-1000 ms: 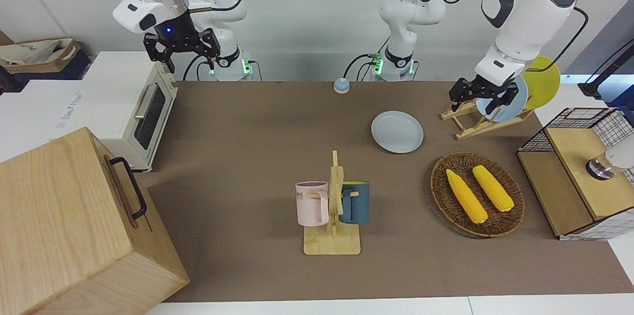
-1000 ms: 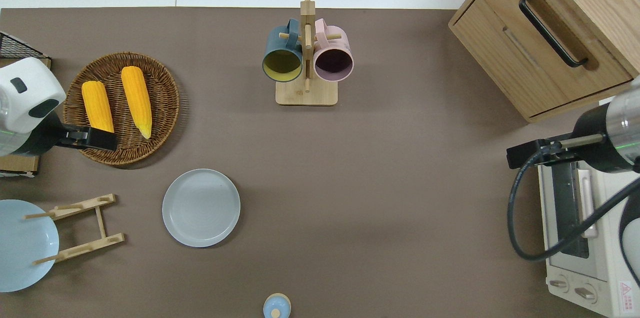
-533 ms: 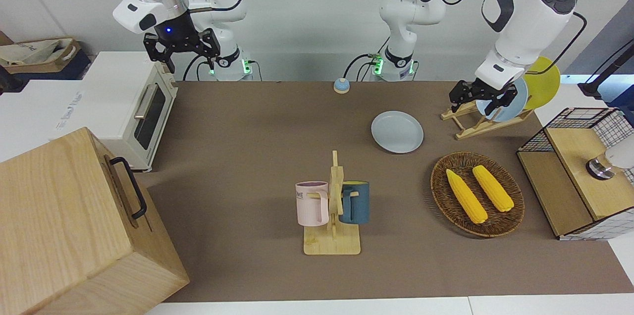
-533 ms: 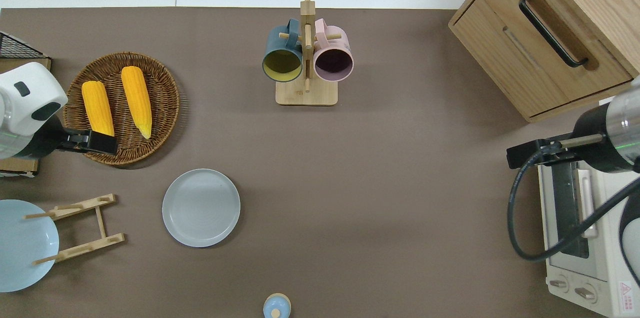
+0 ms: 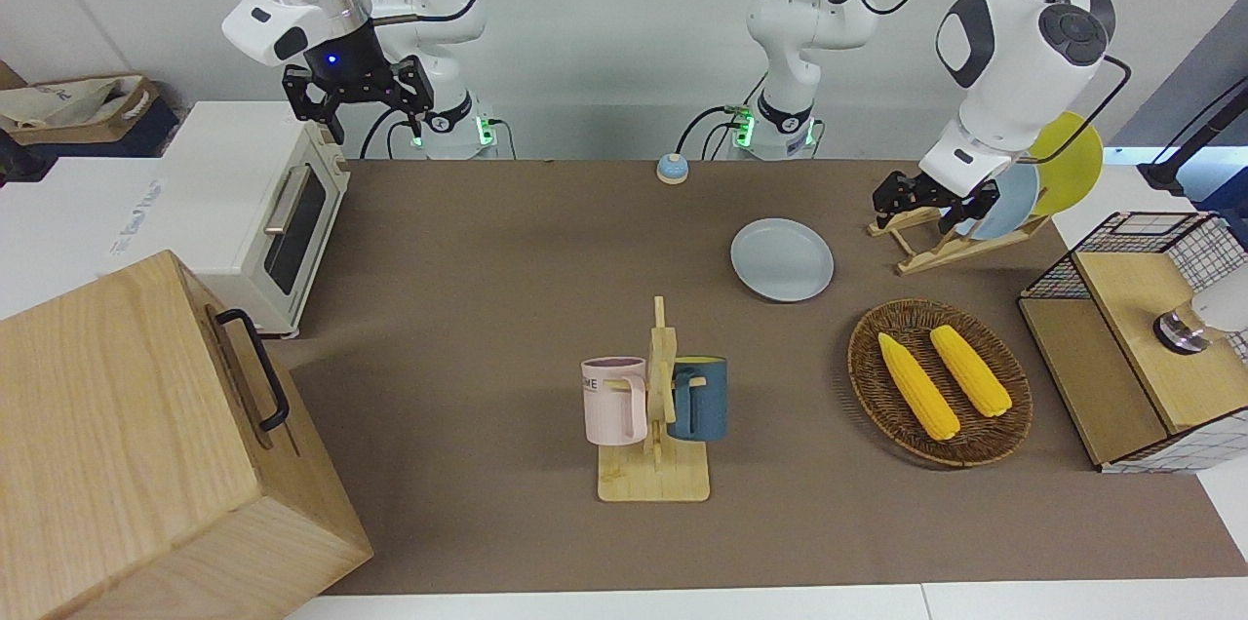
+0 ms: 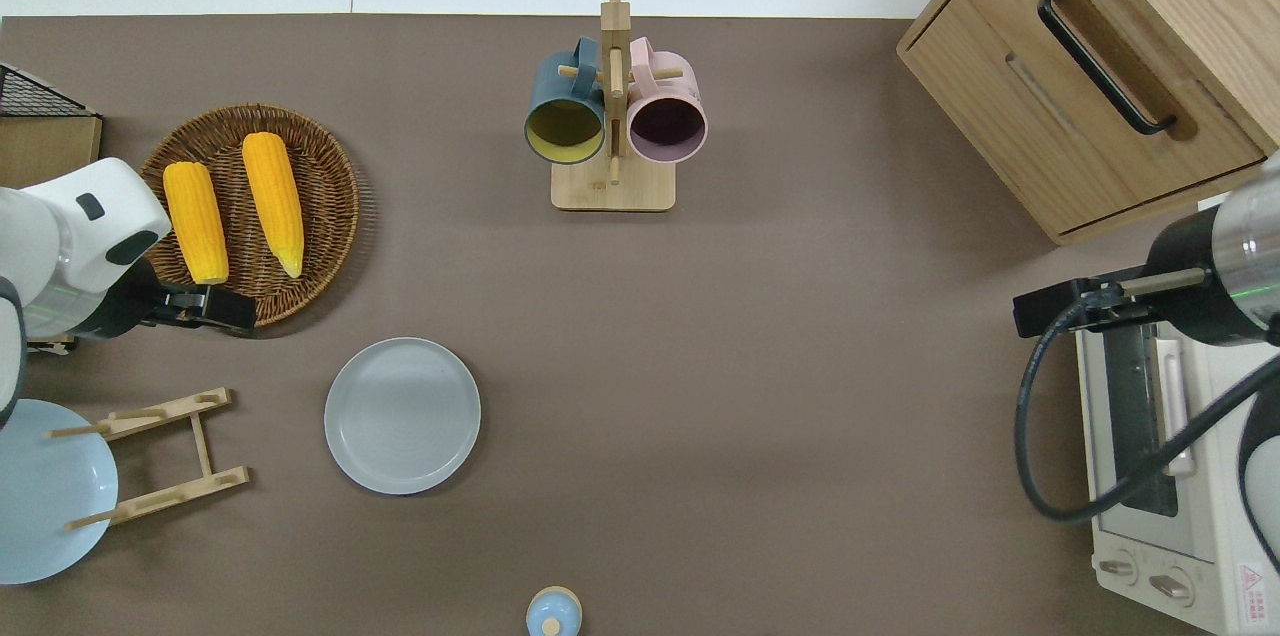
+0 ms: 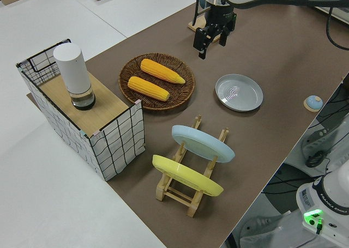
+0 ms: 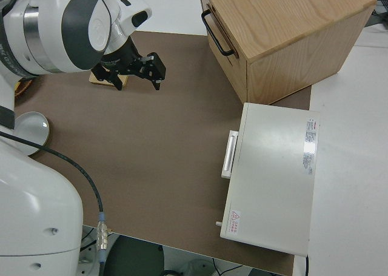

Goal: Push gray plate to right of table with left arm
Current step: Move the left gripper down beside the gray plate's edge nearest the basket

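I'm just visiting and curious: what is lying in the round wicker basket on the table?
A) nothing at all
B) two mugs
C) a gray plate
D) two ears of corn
D: the wicker basket holds two yellow ears of corn lying side by side; the gray plate sits on the table outside it.

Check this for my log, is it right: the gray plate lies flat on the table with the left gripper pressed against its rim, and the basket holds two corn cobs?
Not quite. The left gripper is not touching the gray plate; the overhead view shows it over the edge of the basket, apart from the plate. The rest holds: the plate lies flat on the table, and the basket holds two corn cobs.
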